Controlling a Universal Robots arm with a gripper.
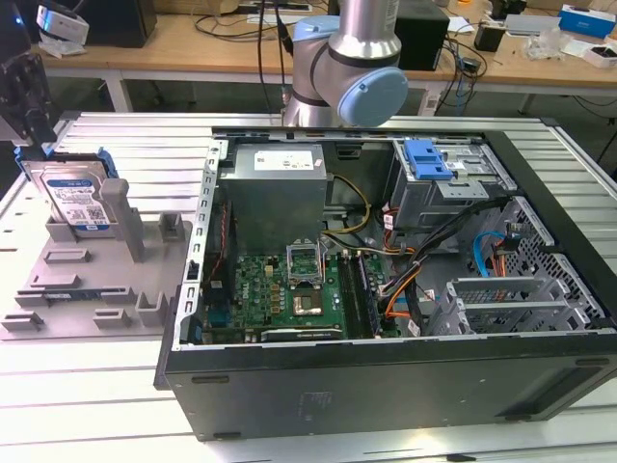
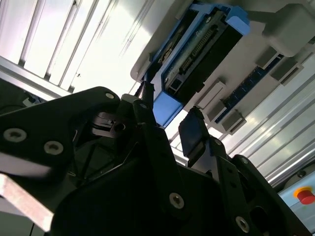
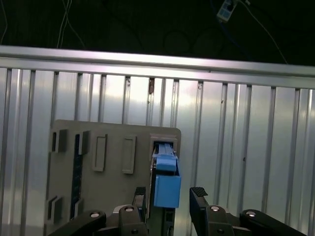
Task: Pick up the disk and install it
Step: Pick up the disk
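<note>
First wrist view: fingers (image 3: 199,202) open, one either side of disk (image 3: 166,189) blue end; disk upright in grey holder (image 3: 113,147) on surface (image 3: 246,147).

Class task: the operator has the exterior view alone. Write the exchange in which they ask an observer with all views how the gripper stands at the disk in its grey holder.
Operator: Are the fingers around the disk yet?
Observer: Yes. In the first wrist view the gripper straddles the disk at its blue-framed end.
Operator: Has it closed on it?
Observer: No, it is open: a bright gap shows between the disk and one finger.
</note>
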